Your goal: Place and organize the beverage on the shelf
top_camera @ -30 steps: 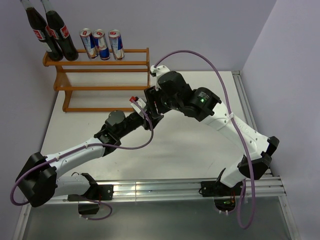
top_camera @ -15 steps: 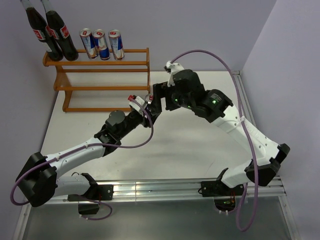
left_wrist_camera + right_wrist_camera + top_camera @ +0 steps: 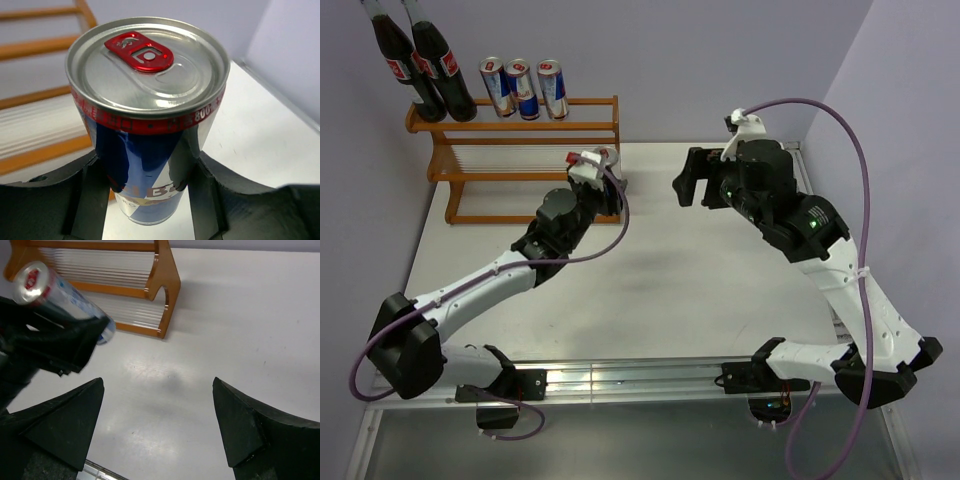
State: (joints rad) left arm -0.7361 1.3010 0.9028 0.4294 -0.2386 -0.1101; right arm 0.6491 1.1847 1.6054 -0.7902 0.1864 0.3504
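My left gripper is shut on a slim blue-and-silver can and holds it in the air beside the right end of the shelf. The left wrist view shows that can from above, red tab up, clamped low on its body between the two black fingers. On the shelf's top tier stand two cola bottles and three cans. My right gripper hangs open and empty over bare table, well right of the can. In its own view the right gripper sees the held can.
The lower two tiers of the shelf hold nothing. The purple back wall stands right behind the shelf, and a side wall runs along the table's right edge. A metal rail lies along the near edge by the arm bases.
The right gripper opened wider and drew back to the right. The left arm carried the can up and back toward the shelf's right end.
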